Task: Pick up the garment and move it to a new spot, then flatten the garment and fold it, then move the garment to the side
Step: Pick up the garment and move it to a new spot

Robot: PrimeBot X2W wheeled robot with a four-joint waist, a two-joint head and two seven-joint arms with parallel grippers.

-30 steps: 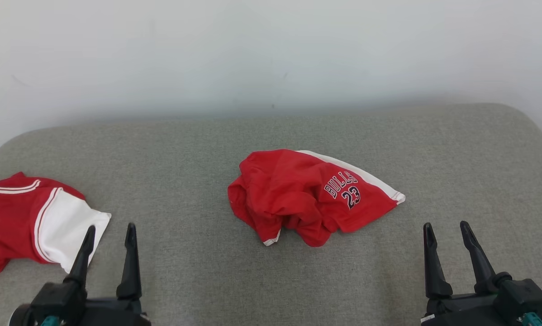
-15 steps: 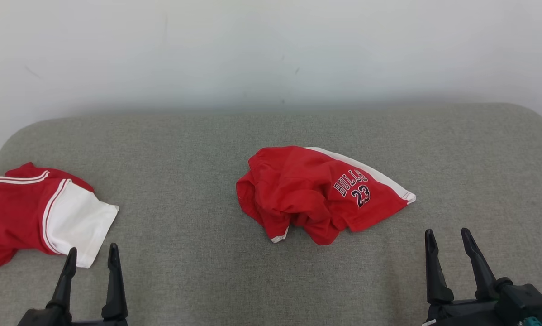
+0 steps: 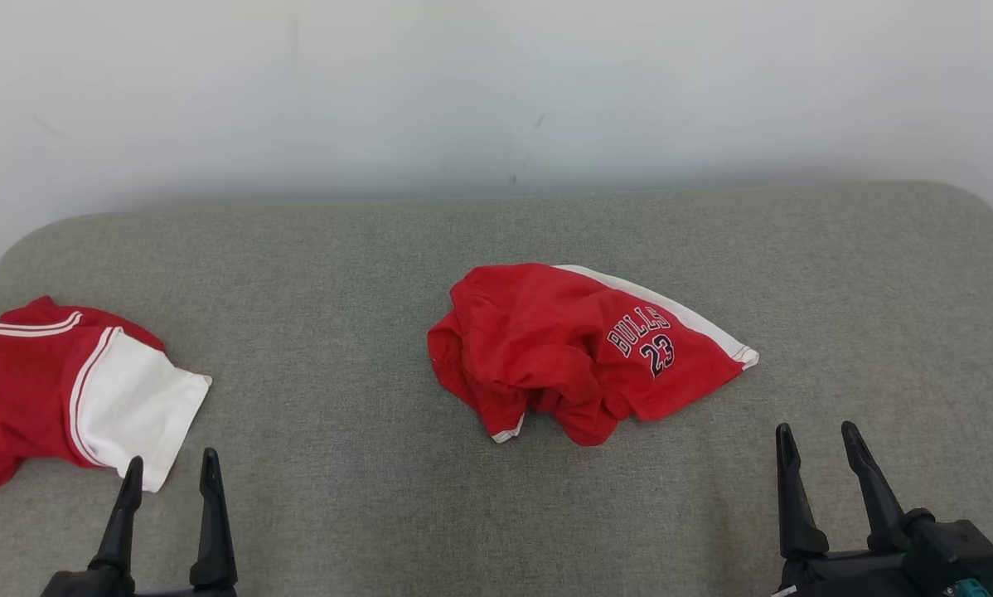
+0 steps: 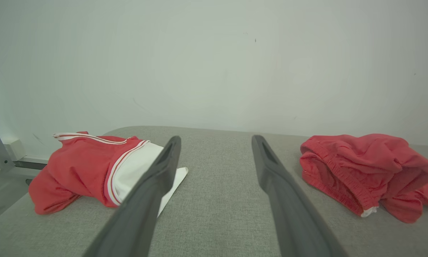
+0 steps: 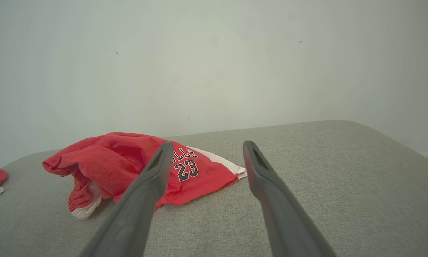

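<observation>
The garment [image 3: 575,352] is a crumpled pair of red shorts with a white side stripe and "BULLS 23" print, lying mid-table on the grey surface. The left wrist view has the garment [image 4: 364,169] at the right, and the right wrist view has the garment [image 5: 128,167] just beyond the left finger. My left gripper [image 3: 171,468] stands open at the lower left, empty, well short of the garment. My right gripper [image 3: 820,439] stands open at the lower right, empty, a little in front of and to the right of the garment.
A second red and white piece of clothing [image 3: 65,394] lies at the table's left edge, just beyond my left gripper, seen also as red and white clothing [image 4: 96,171] in the left wrist view. The grey padded table [image 3: 339,274] ends at a white wall behind.
The head camera has shifted a little, so the whole scene has slid. My left gripper has drawn back toward the bottom edge. The garment lies as it did.
</observation>
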